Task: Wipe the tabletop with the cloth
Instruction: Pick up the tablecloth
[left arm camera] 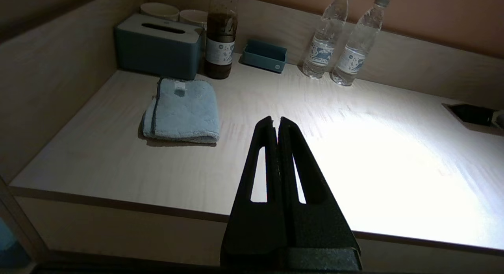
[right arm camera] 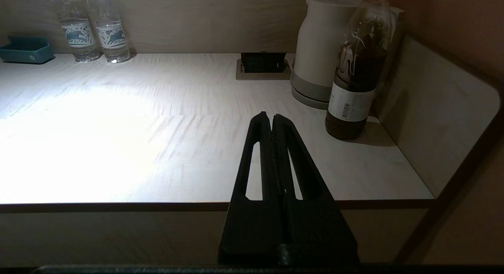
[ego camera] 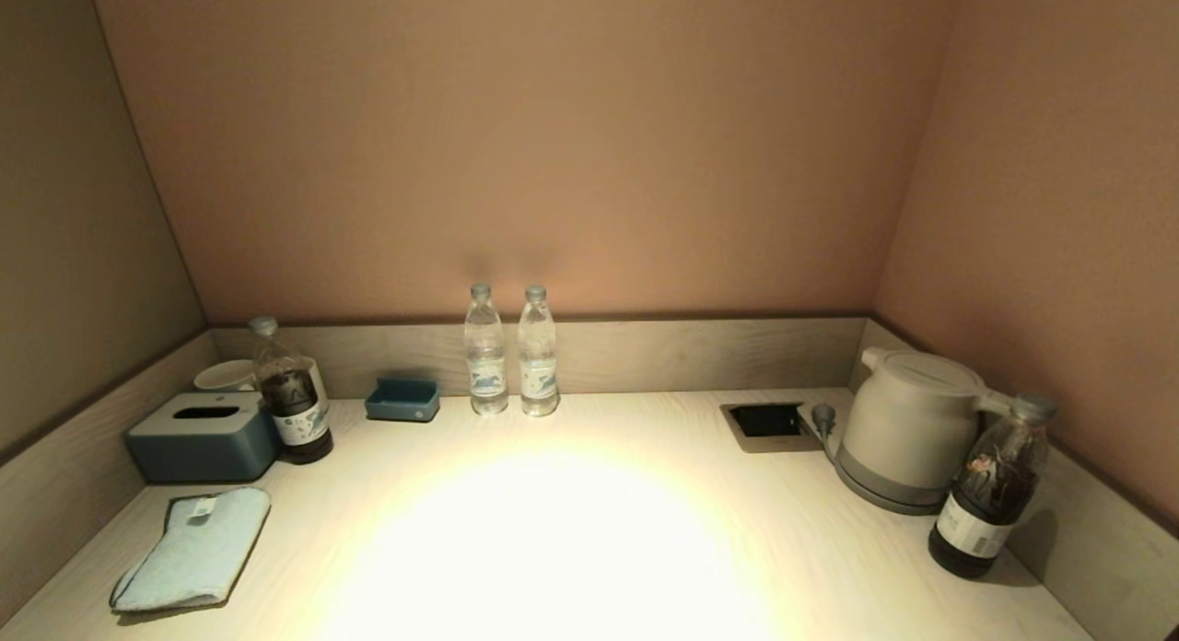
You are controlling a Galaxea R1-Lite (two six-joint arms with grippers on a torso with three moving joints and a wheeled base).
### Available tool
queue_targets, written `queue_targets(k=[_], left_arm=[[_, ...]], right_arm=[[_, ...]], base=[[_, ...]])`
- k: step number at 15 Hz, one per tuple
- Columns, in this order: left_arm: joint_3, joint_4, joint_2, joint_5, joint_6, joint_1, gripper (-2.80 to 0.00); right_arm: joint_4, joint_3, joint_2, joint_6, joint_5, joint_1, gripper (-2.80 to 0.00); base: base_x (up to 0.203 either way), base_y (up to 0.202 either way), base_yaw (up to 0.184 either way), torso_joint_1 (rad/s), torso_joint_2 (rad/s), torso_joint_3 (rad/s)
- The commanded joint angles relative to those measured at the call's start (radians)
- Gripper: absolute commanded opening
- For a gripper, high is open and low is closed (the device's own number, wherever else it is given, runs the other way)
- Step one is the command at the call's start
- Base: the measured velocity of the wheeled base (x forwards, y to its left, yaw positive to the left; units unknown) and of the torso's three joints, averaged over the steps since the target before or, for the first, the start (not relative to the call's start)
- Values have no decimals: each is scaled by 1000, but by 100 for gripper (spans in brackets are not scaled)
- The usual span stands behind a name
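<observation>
The light-blue folded cloth with a white tag lies on the pale tabletop at the front left, just in front of the tissue box. It also shows in the left wrist view. Neither arm shows in the head view. My left gripper is shut and empty, held back at the table's front edge, apart from the cloth. My right gripper is shut and empty, also back at the front edge, on the right side. The black socket recess sits at the back right.
A blue-grey tissue box, a dark bottle, white cups and a small blue tray stand back left. Two water bottles stand at the back rim. A white kettle and another dark bottle stand right.
</observation>
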Motion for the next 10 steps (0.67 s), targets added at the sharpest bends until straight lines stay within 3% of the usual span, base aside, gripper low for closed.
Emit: queue_targets(k=[1, 5, 10], left_arm=[[-60, 6, 201, 10, -53, 1, -280], [-175, 0, 640, 41, -230, 5, -280], [-304, -83, 1272, 115, -343, 62, -280]], right_arm=[[0, 0, 1, 0, 0, 0, -280], [-1, -1, 1, 0, 1, 0, -280], [-1, 0, 1, 0, 0, 0, -280]], base=[[0, 0, 0, 0, 0, 0], [0, 0, 0, 0, 0, 0], [0, 0, 0, 0, 0, 0]])
